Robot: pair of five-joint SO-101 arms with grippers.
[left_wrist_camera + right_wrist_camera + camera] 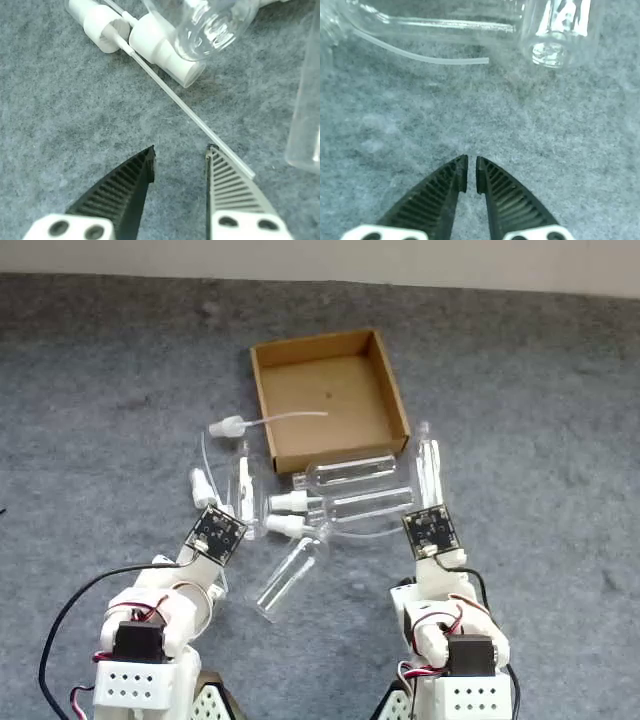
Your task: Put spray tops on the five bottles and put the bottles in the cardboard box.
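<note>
**A:** What is everything made of?

**B:** The box (262,400) is brown cardboard, a shallow open tray with nothing in it. It sits on a desk (540,390) covered in grey, felt-like nap. The bottles (345,472) are clear plastic cylinders, all lying down. None of them has a top on that I can make out.

**A:** Where are they?

**B:** On the arms' side of the box. Two lie just along its near wall, one by its near right corner, and two further out. The spray tops (228,427) are white ribbed caps with thin pale tubes. One is beside the box's left wall, with its tube reaching over the rim. The others are among the bottles.

**A:** And the claws?

**B:** Both have black ridged fingers (one finger on the left is paler). The left claw (180,152) is parted a little and holds nothing. A tube (190,117) runs past its paler fingertip, close enough that it may be touching. The right claw (471,165) is all but closed, with only a sliver between the tips, and it is over bare felt.
</note>
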